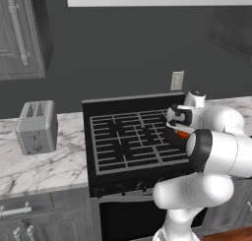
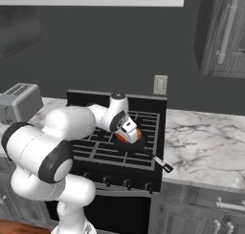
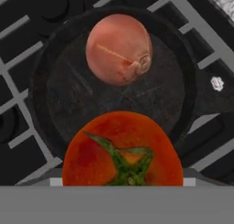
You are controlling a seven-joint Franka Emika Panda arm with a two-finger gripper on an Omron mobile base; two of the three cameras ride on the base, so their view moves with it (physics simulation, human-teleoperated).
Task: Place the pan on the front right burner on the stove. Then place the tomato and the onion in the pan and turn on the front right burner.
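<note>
Here, in the left base view, a toaster (image 1: 36, 127) stands on the marble surface (image 1: 44, 166) well off to the left of the hand (image 1: 180, 133), and the stove (image 1: 129, 141) lies between them. The hand hangs low over the stove's right side, above the front right burner (image 1: 167, 149), with a bit of red-orange showing just under it.

In the right base view the pan (image 2: 129, 141) sits on that burner directly beneath the hand (image 2: 130, 131), its long handle (image 2: 158, 161) reaching out toward the stove's front right corner and ending just over the surface on that side. A wall outlet (image 2: 160, 84) is on the wall behind, above the stove's right rear.

Seen from the hand, the onion (image 3: 119, 49) rests inside the pan (image 3: 178, 72) on the far part of its floor, and the tomato (image 3: 122, 150) sits closest to the hand, its green stem star facing up. The two appear a little apart; they do not touch. The fingers grip the tomato.
</note>
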